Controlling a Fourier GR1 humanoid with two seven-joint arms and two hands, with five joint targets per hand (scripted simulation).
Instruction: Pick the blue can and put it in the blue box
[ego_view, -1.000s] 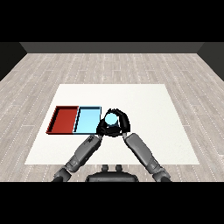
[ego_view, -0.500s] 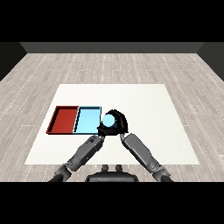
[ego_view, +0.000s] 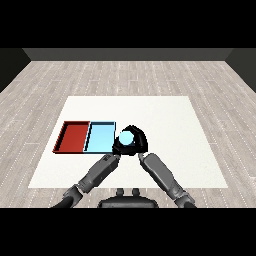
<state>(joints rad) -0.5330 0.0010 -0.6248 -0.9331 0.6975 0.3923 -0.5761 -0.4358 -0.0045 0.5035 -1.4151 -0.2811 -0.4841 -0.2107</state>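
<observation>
Presently we find the right hand (ego_view: 136, 142) curled round the light blue cylindrical can (ego_view: 126, 138), carried just beside the shallow light blue tray's (ego_view: 100, 138) right rim, presumably for release inside it; the left hand (ego_view: 118, 148) we cannot judge.

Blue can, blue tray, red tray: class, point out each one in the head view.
Blue can (ego_view: 126, 137), head view, on its light blue top.
Blue tray (ego_view: 100, 138), head view, on its bare floor.
Red tray (ego_view: 73, 137), head view, on its bare floor.
</observation>
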